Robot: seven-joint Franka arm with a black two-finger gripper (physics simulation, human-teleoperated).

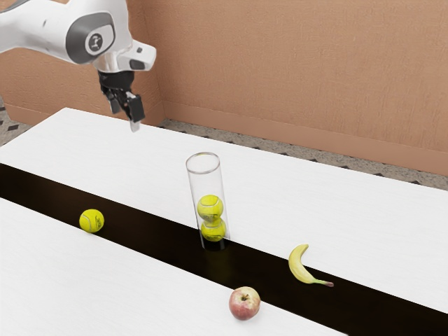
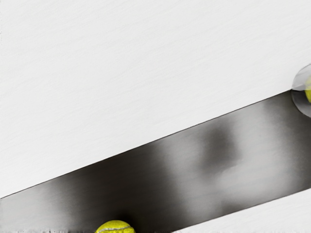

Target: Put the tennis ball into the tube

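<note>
Tool high, loose ball near stripe edge, tube well apart

Looking across a white desk with a glossy black band running lengthwise, catching soft pale reflections. Seeing orange-tan textured walls beyond, meeting in a corner above a plain skirting board, and glimpsing a speckled greyish floor with dark insets.
</note>
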